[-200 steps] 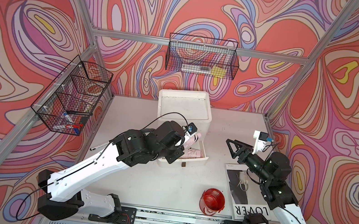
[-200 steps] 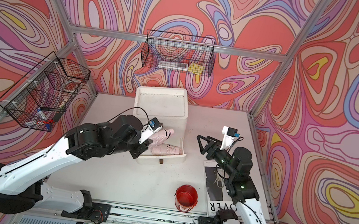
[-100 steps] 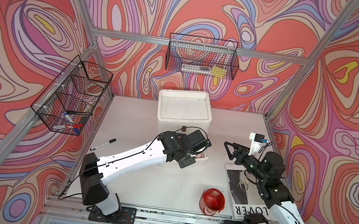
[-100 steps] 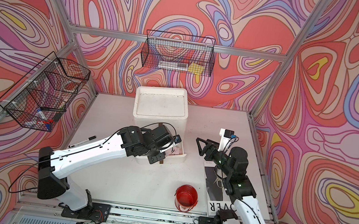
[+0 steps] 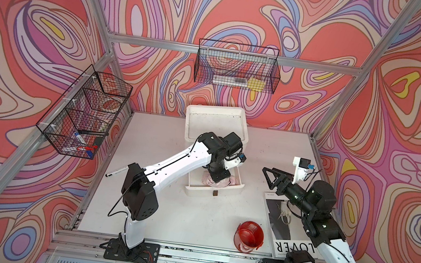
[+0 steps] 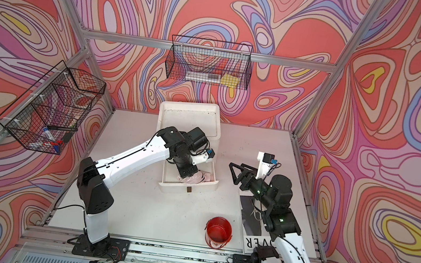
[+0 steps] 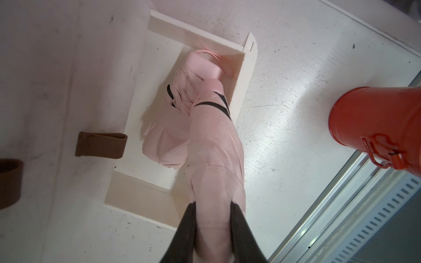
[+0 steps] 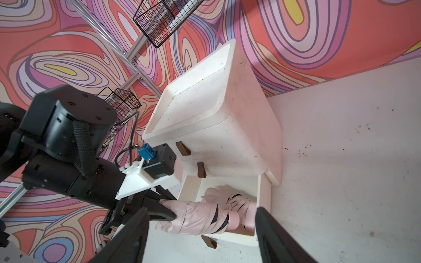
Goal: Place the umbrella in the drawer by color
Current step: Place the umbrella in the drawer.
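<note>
Umbrella (image 7: 214, 145), pink and folded, is hanging in your left tool (image 7: 211, 205), which is clenching tight around it, while its far end is reaching over the open lowest drawer (image 5: 213, 191) of the white cabinet (image 5: 215, 127). A second umbrella (image 7: 168, 127), also pink, is lying inside that drawer and crowding the space. A red bucket (image 5: 249, 237) and a magazine (image 5: 278, 225) are sitting nearby on the tabletop (image 5: 153, 213). Your right tool (image 5: 267, 178) is hovering beside the drawer, spread wide and gripping nothing.
</note>
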Controlling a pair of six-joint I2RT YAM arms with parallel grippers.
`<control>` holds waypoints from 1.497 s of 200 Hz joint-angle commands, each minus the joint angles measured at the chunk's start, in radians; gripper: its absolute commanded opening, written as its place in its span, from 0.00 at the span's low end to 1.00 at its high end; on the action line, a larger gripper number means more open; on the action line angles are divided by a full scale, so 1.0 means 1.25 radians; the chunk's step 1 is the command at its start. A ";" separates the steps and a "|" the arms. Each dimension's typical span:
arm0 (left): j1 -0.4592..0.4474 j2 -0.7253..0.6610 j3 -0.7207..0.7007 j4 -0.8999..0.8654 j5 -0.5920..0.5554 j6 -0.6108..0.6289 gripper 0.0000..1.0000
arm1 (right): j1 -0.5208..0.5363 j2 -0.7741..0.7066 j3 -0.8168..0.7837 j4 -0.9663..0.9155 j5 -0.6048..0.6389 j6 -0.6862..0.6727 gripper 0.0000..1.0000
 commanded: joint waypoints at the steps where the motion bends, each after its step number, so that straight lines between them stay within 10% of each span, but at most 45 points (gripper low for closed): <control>1: 0.012 0.026 -0.008 -0.069 -0.010 0.024 0.00 | 0.004 -0.004 -0.014 0.016 -0.009 0.001 0.76; 59: 0.020 0.029 -0.038 0.045 -0.270 0.039 0.00 | 0.004 0.007 -0.020 0.022 -0.012 0.003 0.76; 114: 0.020 -0.053 -0.143 0.207 -0.048 0.015 0.00 | 0.004 0.012 -0.029 0.029 -0.014 0.016 0.76; 162: 0.020 -0.083 -0.216 0.311 -0.043 -0.064 0.48 | 0.004 0.029 -0.015 0.028 -0.024 0.023 0.76; 222: 0.021 -0.261 -0.225 0.419 -0.111 -0.203 0.66 | 0.005 0.082 -0.006 0.003 0.009 0.000 0.76; 248: 0.022 -0.397 -0.308 0.577 -0.174 -0.259 0.91 | 0.020 0.101 0.008 -0.053 0.089 -0.069 0.74; 299: 0.156 -0.387 -0.213 0.538 -0.339 -0.338 0.99 | 0.220 0.215 0.073 -0.137 0.240 -0.154 0.71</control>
